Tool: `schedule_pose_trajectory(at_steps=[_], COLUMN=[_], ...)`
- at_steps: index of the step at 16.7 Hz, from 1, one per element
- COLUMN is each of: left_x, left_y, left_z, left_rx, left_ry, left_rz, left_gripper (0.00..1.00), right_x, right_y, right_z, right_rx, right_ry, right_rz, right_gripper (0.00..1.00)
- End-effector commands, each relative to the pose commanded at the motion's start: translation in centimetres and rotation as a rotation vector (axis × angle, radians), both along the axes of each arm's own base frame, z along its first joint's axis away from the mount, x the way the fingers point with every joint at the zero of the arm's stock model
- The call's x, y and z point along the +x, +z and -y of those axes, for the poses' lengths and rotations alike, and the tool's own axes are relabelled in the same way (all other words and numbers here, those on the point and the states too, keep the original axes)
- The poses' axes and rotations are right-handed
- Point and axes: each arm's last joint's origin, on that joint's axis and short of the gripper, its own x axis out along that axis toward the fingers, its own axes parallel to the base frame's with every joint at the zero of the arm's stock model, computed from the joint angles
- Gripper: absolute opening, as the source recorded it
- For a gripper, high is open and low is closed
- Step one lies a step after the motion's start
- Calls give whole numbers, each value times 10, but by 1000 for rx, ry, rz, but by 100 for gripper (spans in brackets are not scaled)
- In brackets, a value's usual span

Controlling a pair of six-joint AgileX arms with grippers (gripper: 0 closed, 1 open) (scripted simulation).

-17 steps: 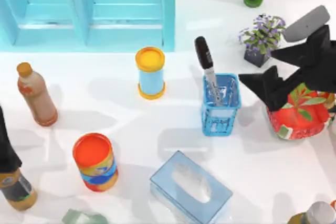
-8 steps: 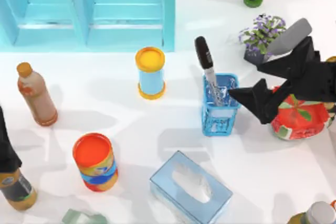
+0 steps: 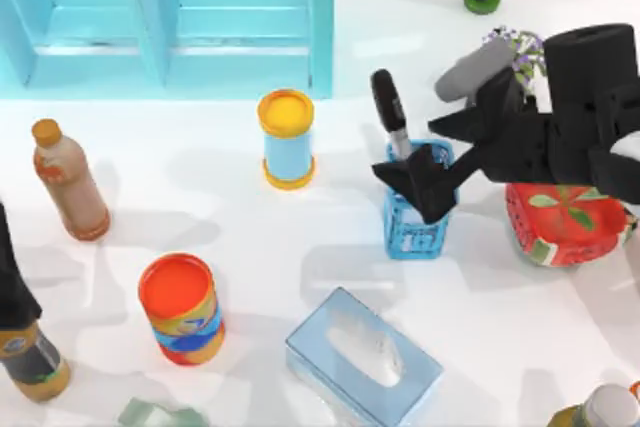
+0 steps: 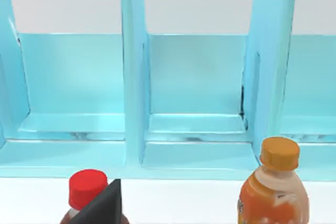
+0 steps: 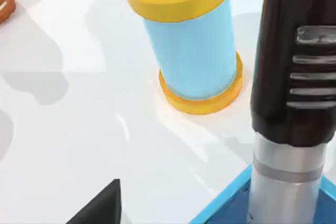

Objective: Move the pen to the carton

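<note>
Top view: pen [image 3: 388, 112], black cap up, stands tilted in blue basket [image 3: 418, 229] near surface [image 3: 250, 237] centre; right tool [image 3: 445, 152], fingers spread wide, sits over the basket w/ one finger on each side of the pen barrel, not gripping it. Yellow-lidded blue canister [image 3: 287, 139] stands left of basket, red floral carton [image 3: 565, 222] just right of it under the right arm, light-blue tissue box [image 3: 363, 359] in front. Left tool [image 4: 100, 208]: at the surface's far-left edge, well apart from basket; grip state cannot be told.
</note>
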Motion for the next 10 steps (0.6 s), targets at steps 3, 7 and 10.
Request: schedule_pose_trajectory(at_steps=[3,7,10], left_x=[0,0,0], left_y=[0,0,0], left_z=[0,0,0], left_rx=[0,0,0], left_ry=[0,0,0], left_rz=[0,0,0], left_gripper=[100,100,100], right_x=[9,12,12], right_y=[-20,-28,-28], right_z=[-16,-22,-22], right_rx=[0,0,0], right_ry=[0,0,0], right_rz=[0,0,0], right_gripper=[100,100,92])
